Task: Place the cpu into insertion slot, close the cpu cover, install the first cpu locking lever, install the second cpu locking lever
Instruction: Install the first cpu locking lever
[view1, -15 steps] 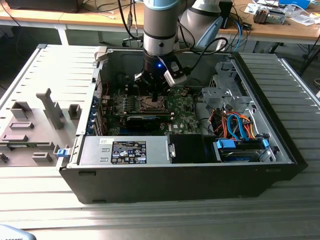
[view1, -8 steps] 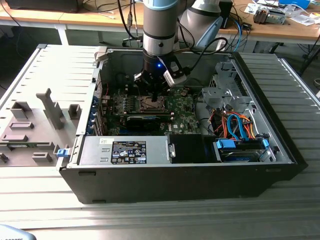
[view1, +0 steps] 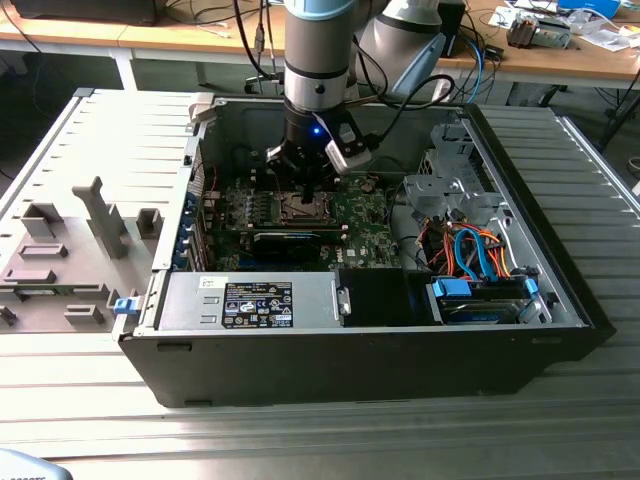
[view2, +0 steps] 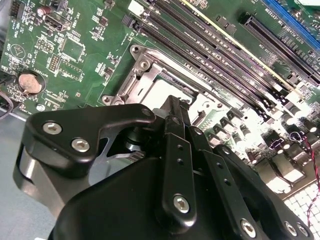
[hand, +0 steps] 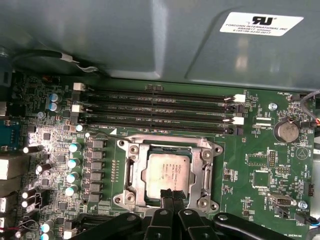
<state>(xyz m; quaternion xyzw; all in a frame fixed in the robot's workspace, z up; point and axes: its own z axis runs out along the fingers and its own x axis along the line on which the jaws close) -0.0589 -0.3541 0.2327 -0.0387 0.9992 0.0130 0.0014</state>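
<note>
In the first wrist view, the gripper (hand: 170, 196) is seen low over the near edge of the cpu (hand: 168, 173), its black fingers (hand: 165, 199) drawn narrowly together at their tips, with nothing gripped between them. The cpu is seated flat in the insertion slot (hand: 131, 172), its pale metal face exposed within the silver frame. Beyond it, the long black memory slots (hand: 160, 109) are laid in parallel rows. In the exterior view, the open computer case (view1: 560, 270) is set on a slatted worktop (view1: 300, 430).
</note>
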